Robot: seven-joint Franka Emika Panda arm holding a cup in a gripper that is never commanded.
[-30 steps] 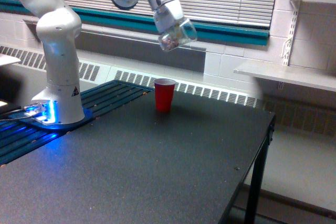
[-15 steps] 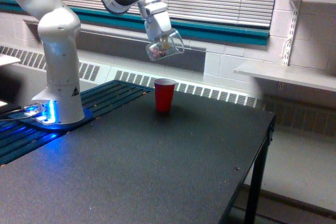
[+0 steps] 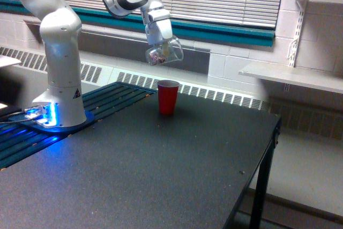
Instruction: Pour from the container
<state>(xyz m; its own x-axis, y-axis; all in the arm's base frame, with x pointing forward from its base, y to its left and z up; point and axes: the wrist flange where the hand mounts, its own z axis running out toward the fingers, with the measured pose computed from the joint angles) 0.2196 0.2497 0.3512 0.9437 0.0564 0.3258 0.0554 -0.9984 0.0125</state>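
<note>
A white Franka arm's base stands at the exterior view's left on a dark blue slatted bench beside a black table, blue light glowing at its foot. To its right, the gripper has swung leftward and lower over the past second, carrying the clear plastic cup from up at 1 o'clock of the red cup to a spot just above it at about 11 o'clock. The clear cup is tipped, mouth toward 3 o'clock, pinkish-brown bits gathered at its lower end; nothing appears to be falling yet, so the pour looks lined up rather than begun. The fingers are pinched on the clear cup, though the jaws themselves are largely hidden behind it. The red cup's contents cannot be seen, and the table's near edge is cut off.
</note>
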